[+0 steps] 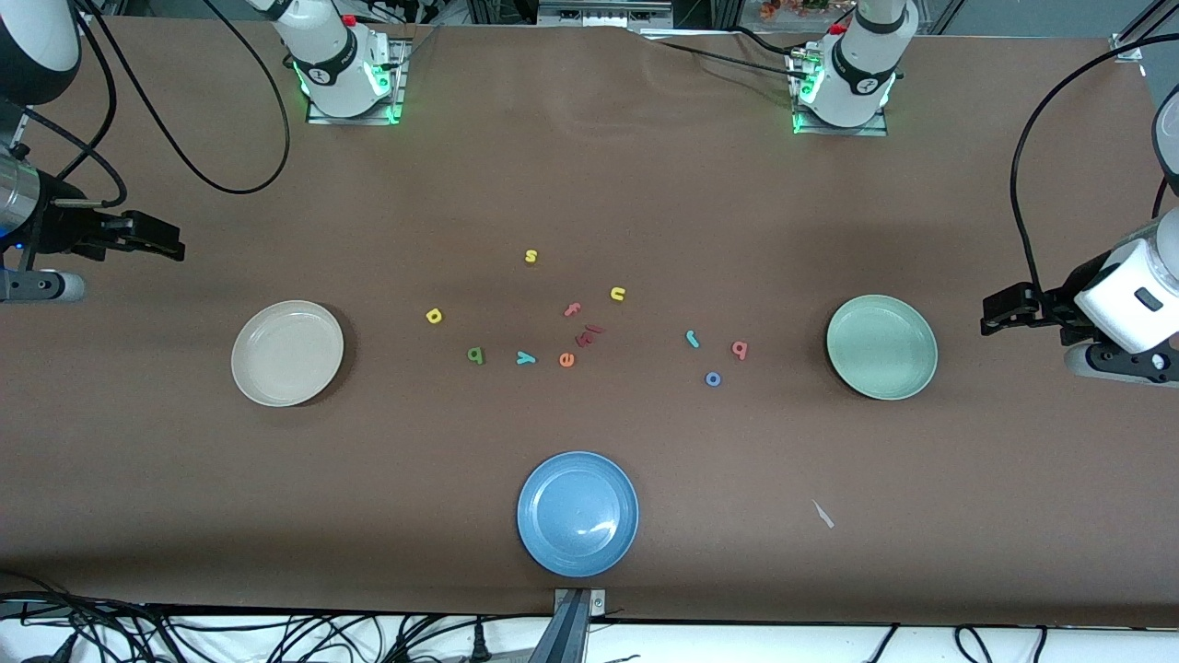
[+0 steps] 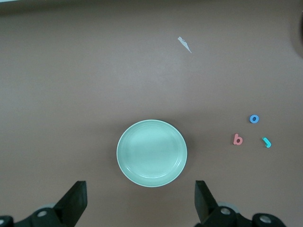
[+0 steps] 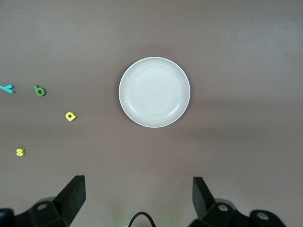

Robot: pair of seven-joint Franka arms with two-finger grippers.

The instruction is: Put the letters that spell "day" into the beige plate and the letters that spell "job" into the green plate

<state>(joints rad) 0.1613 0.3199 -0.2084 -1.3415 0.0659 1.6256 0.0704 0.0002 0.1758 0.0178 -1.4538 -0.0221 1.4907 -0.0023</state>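
The letters are tiny foam bits, light, soft and flat on the table, so I think each one needs a gentle pinch across its thin edges.

The d (image 1: 435,316), a (image 1: 475,354) and y (image 1: 525,358) lie nearest the beige plate (image 1: 253,382), toward the right arm's end. The j (image 1: 693,340), o (image 1: 713,378) and b (image 1: 739,349) lie beside the green plate (image 1: 852,373), toward the left arm's end.

Both plates are empty.

The left gripper (image 2: 140,201) hangs high beside the green plate, fingers wide apart, holding nothing. The right gripper (image 3: 138,196) hangs beside the beige plate, fingers wide apart too. Both arms wait.
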